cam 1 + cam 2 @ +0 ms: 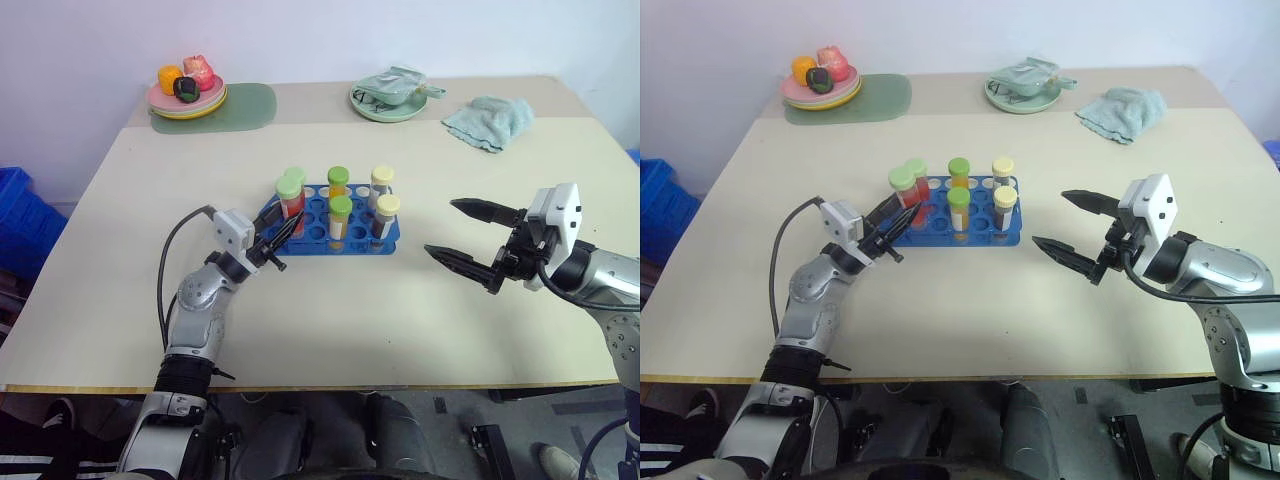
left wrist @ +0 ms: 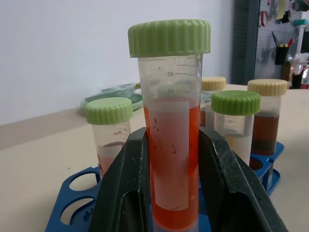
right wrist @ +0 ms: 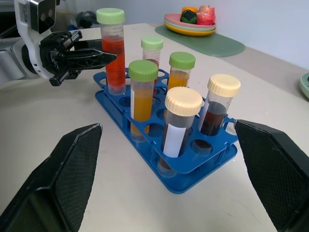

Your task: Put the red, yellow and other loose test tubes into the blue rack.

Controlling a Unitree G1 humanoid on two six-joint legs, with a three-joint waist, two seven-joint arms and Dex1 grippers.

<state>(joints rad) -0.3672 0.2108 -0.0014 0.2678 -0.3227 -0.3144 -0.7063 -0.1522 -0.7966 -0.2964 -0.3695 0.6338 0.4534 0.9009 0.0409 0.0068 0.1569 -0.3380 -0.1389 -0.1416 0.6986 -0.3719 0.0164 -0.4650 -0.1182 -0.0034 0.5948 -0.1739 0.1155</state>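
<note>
- blue rack sits mid-bench, upright, used as landmark here
- left end effector at the rack's left end, clamped tight on the red test tube; green cap, red liquid, upright
- in the left wrist view, both fingers press the red tube's sides, its base low over the rack; cannot tell if it is seated in a hole
- 5 other capped tubes stand in the rack: 1 green-capped tube just behind the red one, 2 green-capped orange tubes, 2 cream-capped dark tubes
- several holes at the rack's left and front look open
- right end effector to the right of the rack, apart from it, jaws spread wide, holding nothing
- beyond the rack on the far bench edge: plate of toy food on a green mat far-left, green plate with crumpled item, teal cloth far-right
</note>
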